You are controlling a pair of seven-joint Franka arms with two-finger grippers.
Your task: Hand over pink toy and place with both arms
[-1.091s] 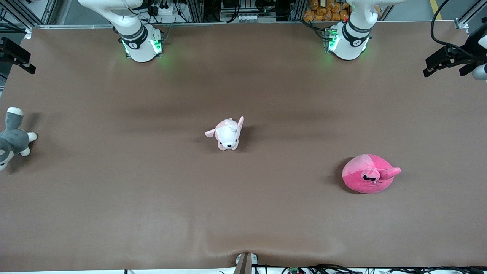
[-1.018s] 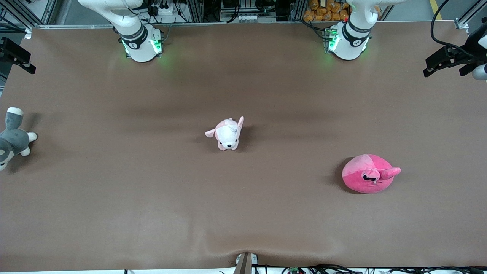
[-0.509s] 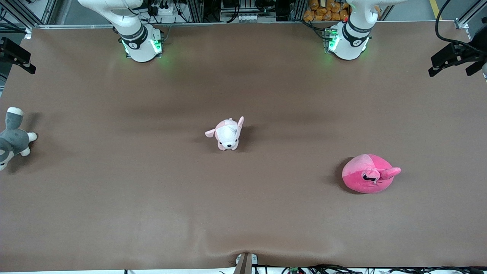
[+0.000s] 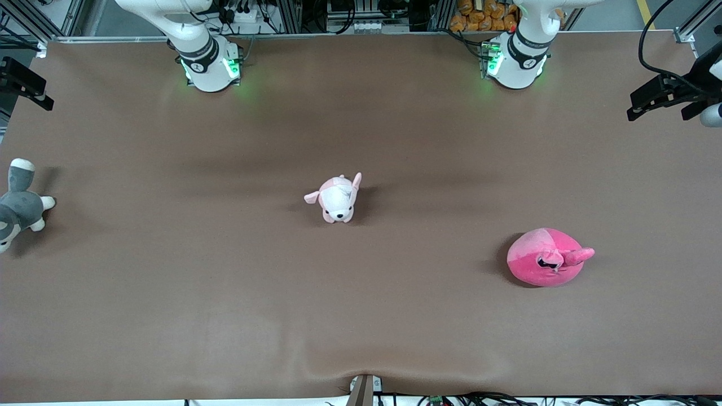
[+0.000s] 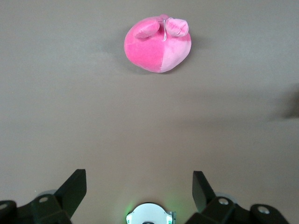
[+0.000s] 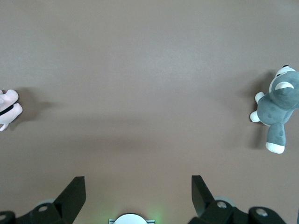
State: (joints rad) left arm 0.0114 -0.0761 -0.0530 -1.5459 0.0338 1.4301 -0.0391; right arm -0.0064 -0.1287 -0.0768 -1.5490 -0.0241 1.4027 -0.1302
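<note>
Resting on matte brown table [image 4: 225, 282]: round plush pink toy [image 4: 544, 257]; left claw [image 5: 138, 186], right claw [image 6: 138, 186] spread, empty.

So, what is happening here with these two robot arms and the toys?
Nothing is held yet. The large hot-pink round plush toy lies on the brown table toward the left arm's end. The left gripper hangs high above the table with the toy in its view, fingers open. The right gripper is also up, open and empty. A small pale pink-and-white dog plush and a grey-and-white plush lie untouched.
</note>
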